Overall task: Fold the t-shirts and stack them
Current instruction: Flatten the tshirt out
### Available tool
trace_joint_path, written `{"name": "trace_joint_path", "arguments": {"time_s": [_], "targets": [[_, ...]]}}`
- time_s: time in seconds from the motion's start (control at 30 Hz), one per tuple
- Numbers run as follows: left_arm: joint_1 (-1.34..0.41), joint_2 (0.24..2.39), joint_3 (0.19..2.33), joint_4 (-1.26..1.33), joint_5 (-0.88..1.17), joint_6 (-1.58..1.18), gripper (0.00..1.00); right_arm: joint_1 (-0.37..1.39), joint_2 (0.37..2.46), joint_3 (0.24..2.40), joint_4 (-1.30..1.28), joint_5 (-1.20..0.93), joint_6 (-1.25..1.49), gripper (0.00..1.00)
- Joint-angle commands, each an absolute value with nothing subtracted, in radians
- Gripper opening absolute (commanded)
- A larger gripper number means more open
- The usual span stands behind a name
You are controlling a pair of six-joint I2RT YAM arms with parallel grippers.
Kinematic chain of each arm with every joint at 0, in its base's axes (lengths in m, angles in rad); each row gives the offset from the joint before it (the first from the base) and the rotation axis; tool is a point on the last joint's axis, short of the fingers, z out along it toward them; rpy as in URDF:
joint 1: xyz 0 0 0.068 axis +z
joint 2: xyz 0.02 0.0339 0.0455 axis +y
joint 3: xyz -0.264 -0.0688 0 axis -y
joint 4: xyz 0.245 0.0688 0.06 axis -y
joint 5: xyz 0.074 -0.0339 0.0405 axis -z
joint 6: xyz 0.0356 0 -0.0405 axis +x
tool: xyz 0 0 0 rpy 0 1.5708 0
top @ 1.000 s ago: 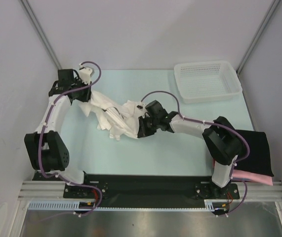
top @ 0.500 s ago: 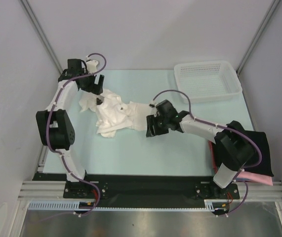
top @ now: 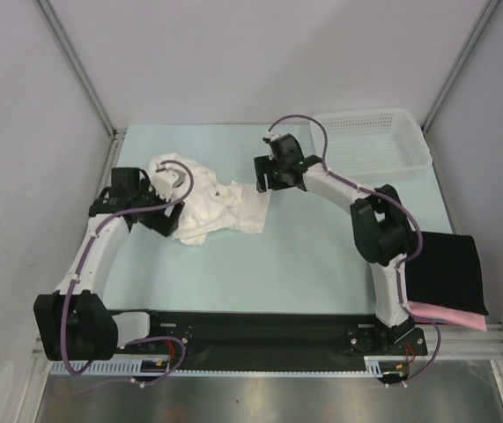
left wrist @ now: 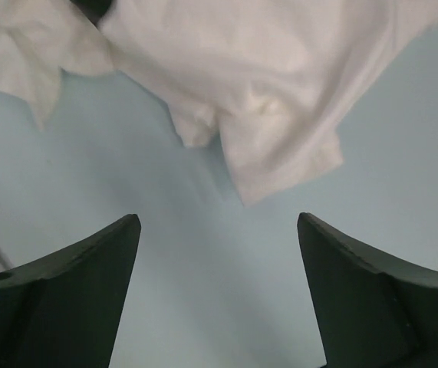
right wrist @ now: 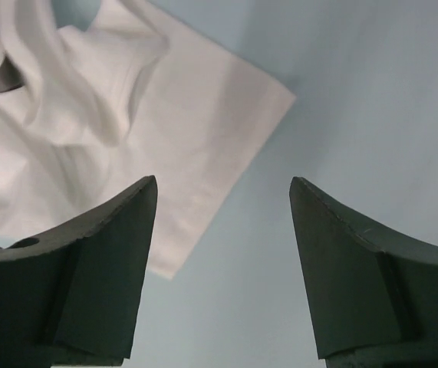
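Left claw [left wrist: 218, 230] agape over pale-blue table [top: 304, 256]

Released by both arms, the white shirt [top: 214, 210] has slumped from a stretched span into a crumpled heap. The left gripper [top: 161, 218], jaws now apart, has drawn nearer, to the heap's left edge. The right gripper [top: 262, 176], likewise parted, has swung far, beside the shirt's far-right corner.

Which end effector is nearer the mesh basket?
Right. The right end effector is left of the basket, by the right edge of the white t-shirt; the left end effector is at the shirt's left side.
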State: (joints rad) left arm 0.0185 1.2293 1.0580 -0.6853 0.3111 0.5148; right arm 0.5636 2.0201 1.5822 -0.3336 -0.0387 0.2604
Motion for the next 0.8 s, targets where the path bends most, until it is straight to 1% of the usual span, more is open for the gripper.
{"name": "trace_joint_path", "arguments": {"time_s": [0.0,0.07,0.13,0.17,0.3,0.37,0.43,0.5,0.53,0.57,0.6,0.63,0.67,0.7,0.73,0.77], "targets": [[0.008,1.215,0.913,-0.726,0.241,0.557,0.92,0.572,2.166,1.767,-0.462,0.04,0.15,0.75],[0.008,1.221,0.859,-0.678,0.223,0.537,0.96,0.578,2.232,1.833,-0.492,0.06,0.112,0.77],[0.008,1.244,0.842,-0.621,0.213,0.512,0.97,0.587,2.255,1.847,-0.482,0.054,0.088,0.78],[-0.026,1.255,0.835,-0.606,0.209,0.508,0.98,0.592,2.272,1.851,-0.479,0.057,0.066,0.78],[-0.075,1.336,0.821,-0.51,0.173,0.468,0.97,0.607,2.312,1.888,-0.491,0.089,0.051,0.79],[-0.125,1.399,0.822,-0.492,0.175,0.45,0.95,0.606,2.335,1.888,-0.491,0.098,0.054,0.78],[-0.15,1.431,0.825,-0.463,0.187,0.443,0.92,0.604,2.347,1.894,-0.5,0.094,0.054,0.75],[-0.149,1.466,0.831,-0.43,0.184,0.44,0.88,0.603,2.353,1.891,-0.5,0.08,0.063,0.61],[-0.149,1.476,0.834,-0.417,0.173,0.437,0.79,0.603,2.355,1.885,-0.496,0.059,0.064,0.53],[-0.147,1.485,0.847,-0.408,0.152,0.428,0.72,0.603,2.355,1.882,-0.491,0.052,0.069,0.36],[-0.149,1.503,0.853,-0.396,0.147,0.423,0.65,0.6,2.358,1.881,-0.489,0.045,0.072,0.29],[-0.149,1.511,0.86,-0.393,0.149,0.419,0.51,0.597,2.353,1.881,-0.489,0.032,0.084,0.22],[-0.149,1.516,0.873,-0.391,0.149,0.414,0.44,0.594,2.347,1.878,-0.485,0.028,0.098,0.06],[-0.149,1.517,0.879,-0.39,0.144,0.41,0.36,0.58,2.338,1.87,-0.479,0.022,0.113,0.0],[-0.147,1.517,0.884,-0.391,0.135,0.408,0.06,0.571,2.298,1.859,-0.468,0.012,0.139,0.0],[-0.149,1.508,0.896,-0.391,0.112,0.403,0.0,0.563,2.272,1.838,-0.45,0.009,0.152,0.0]]}}
